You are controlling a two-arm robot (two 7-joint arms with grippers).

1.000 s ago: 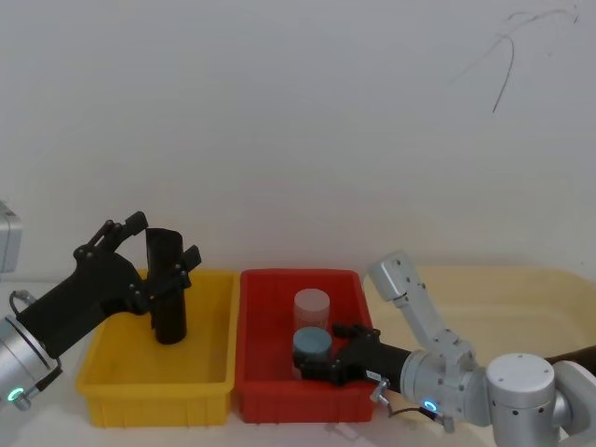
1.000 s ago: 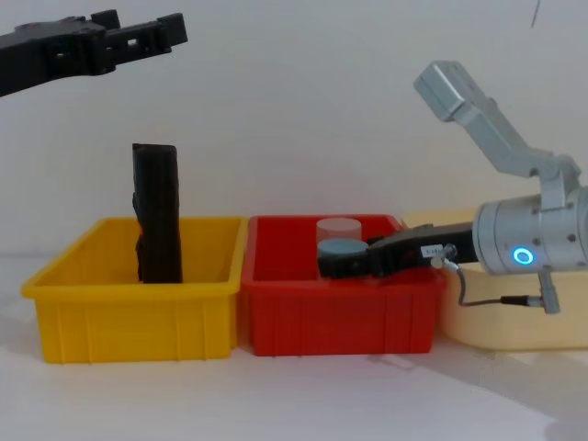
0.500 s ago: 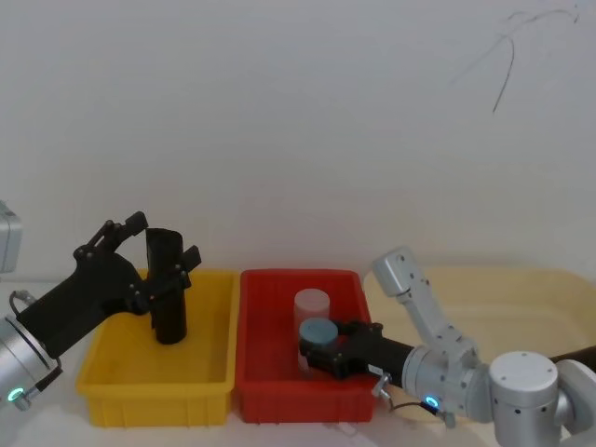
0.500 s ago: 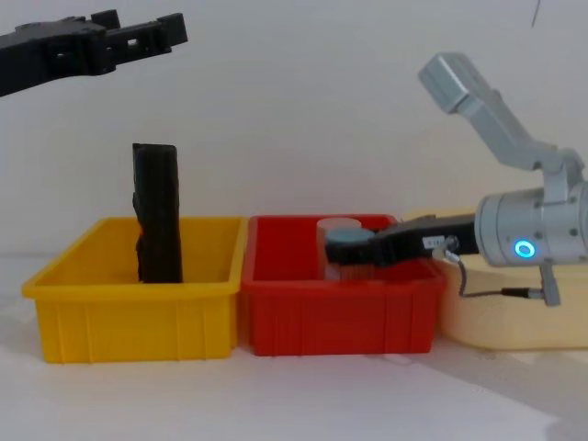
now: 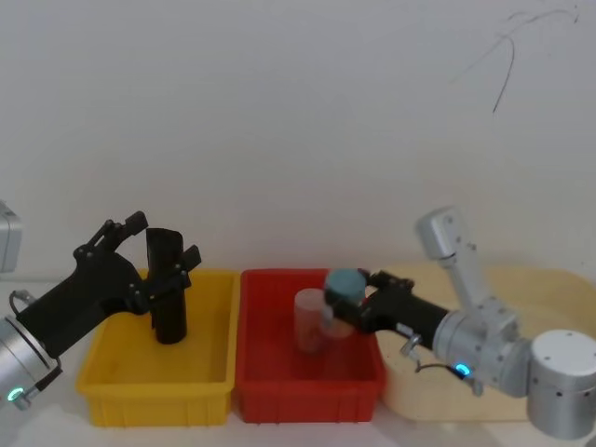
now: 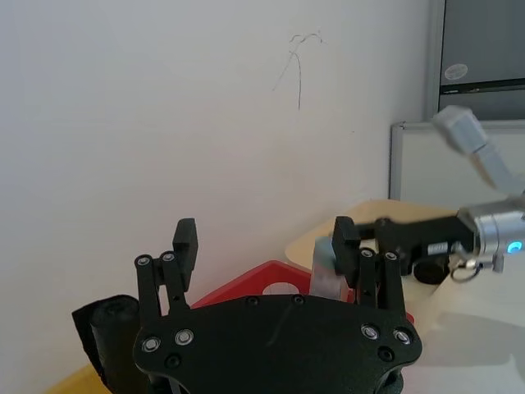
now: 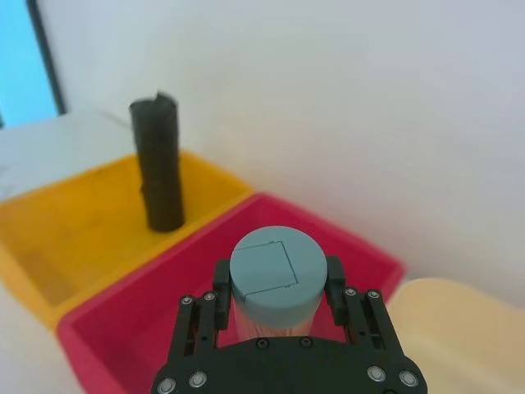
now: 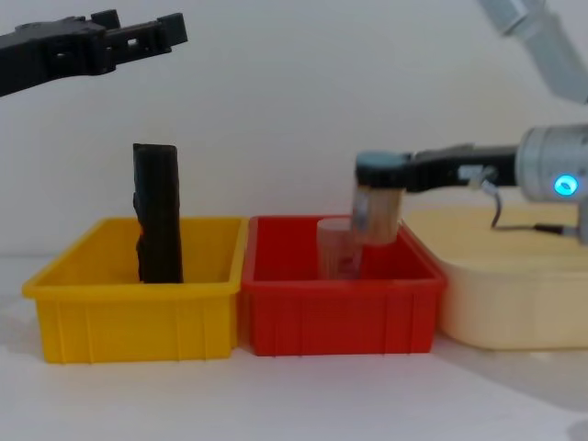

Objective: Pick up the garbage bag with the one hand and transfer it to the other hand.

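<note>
Garbage bag (image 5: pixel 169 286) stands upright in the yellow bin (image 5: pixel 112 384), ungrasped. Left gripper (image 8: pixel 138 35), jaws wide, hovers above it at 12 o'clock. Right gripper (image 5: pixel 357 300) clamps a blue-lidded jar (image 8: pixel 378 201) over the red bin (image 8: pixel 340 317). Pickup and handover both remain.
</note>
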